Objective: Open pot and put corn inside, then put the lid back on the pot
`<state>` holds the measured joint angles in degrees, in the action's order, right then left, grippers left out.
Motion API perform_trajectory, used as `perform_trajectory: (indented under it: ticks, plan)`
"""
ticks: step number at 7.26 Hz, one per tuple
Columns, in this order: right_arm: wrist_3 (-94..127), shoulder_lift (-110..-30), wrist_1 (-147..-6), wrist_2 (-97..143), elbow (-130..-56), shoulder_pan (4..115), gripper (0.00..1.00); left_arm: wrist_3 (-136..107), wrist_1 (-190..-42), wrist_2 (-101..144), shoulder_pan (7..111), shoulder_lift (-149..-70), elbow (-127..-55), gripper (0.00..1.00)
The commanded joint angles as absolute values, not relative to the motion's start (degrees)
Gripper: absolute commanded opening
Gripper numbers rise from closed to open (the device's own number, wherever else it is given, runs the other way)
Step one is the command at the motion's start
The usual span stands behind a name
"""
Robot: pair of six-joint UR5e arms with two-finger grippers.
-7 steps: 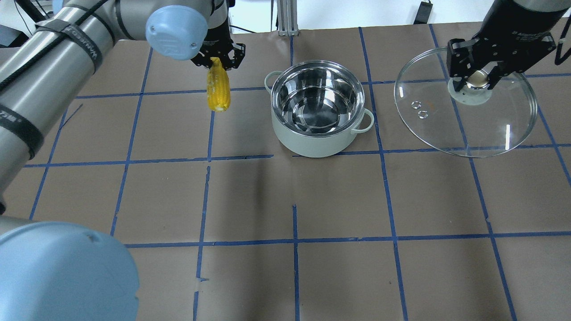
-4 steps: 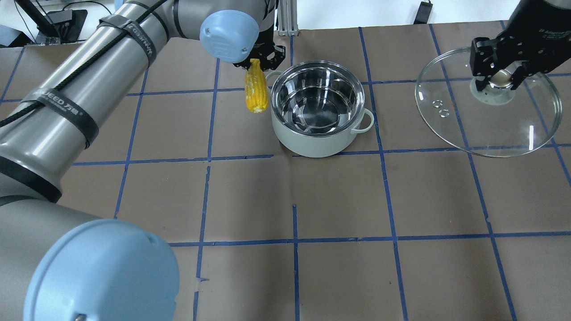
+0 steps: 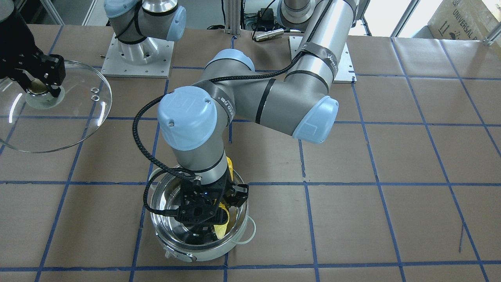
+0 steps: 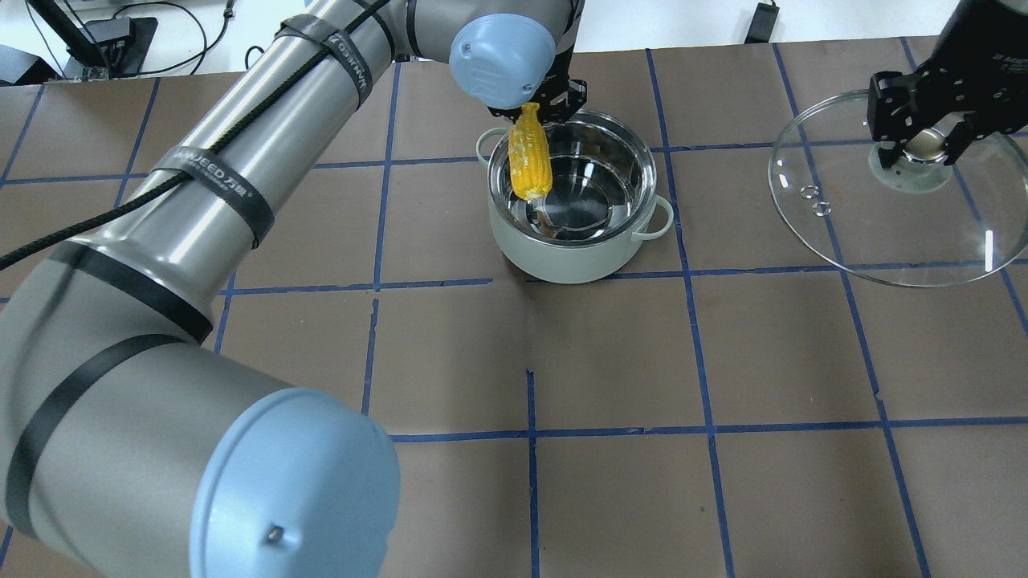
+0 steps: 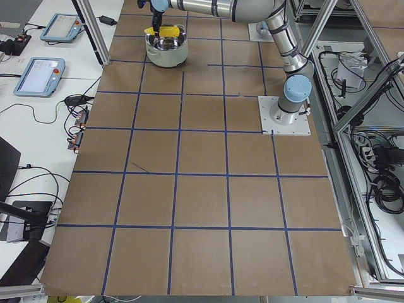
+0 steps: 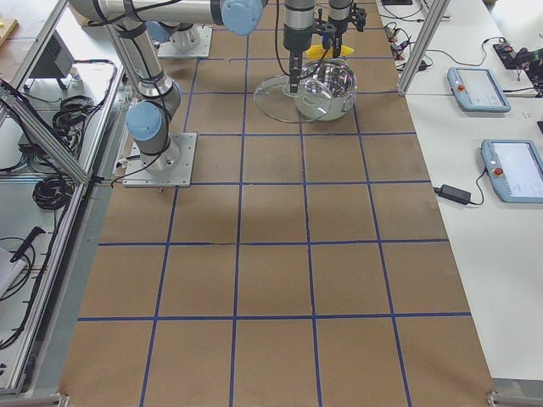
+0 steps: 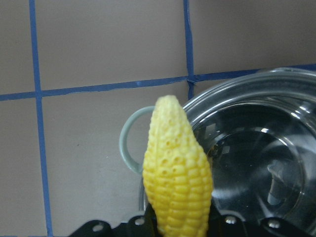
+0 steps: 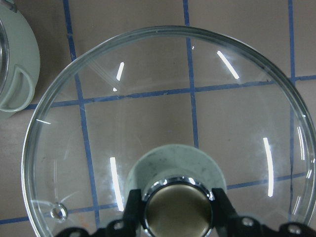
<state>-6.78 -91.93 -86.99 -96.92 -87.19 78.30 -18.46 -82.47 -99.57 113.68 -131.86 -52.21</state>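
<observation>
Overhead exterior: the step in hand is corn into pot. Left end effector (image 4: 536, 111) is closed on one end of the corn (image 4: 530, 160), which sits over the left part of the open pot (image 4: 562, 253), above the rim and not released. Right end effector (image 4: 919, 144) clamps the knob of the lid (image 4: 883, 233), well apart to the right. The lid is held well clear of the surface (image 4: 450, 353). Next, probably: lower the corn, open the fingers, retreat, then bring the lid across. Corn is yellow, tapered and bumpy, shorter than the pot is wide, so it should fit. Pot interior is shiny and empty.
</observation>
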Motion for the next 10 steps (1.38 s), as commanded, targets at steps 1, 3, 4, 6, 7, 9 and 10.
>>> perform_trajectory:
  ticks: [1,3,4,6,7,9,10]
  plan:
    - [-6.86,-92.28,-86.92,-97.12,-87.19,78.05,0.39,-19.51,-89.52,-99.49,115.75,-137.52,-41.53,0.46]
    - [-6.86,-92.37,-87.01,-97.03,-87.28,78.05,0.39,-19.51,-91.22,-99.4,116.19,-137.82,-39.64,1.0]
    - [-6.86,-92.37,-87.01,-97.03,-87.28,78.05,0.39,-19.51,-91.75,-99.4,116.28,-137.64,-40.25,1.0]
    - [-6.86,-92.37,-87.01,-97.03,-87.28,78.05,0.39,-19.51,-92.37,-99.4,116.28,-137.46,-40.34,1.0]
    - [-6.86,-92.37,-87.01,-96.94,-87.28,78.05,0.39,-19.42,-92.55,-99.49,116.02,-137.29,-40.34,1.0]
    - [-6.86,-92.46,-87.01,-96.68,-87.19,78.13,0.39,-18.28,-92.72,-99.49,110.69,-136.94,-39.99,1.0]
    - [-6.86,-92.55,-87.01,-96.42,-87.1,78.31,0.39,-16.19,-92.72,-99.49,107.61,-136.32,-39.9,1.0]
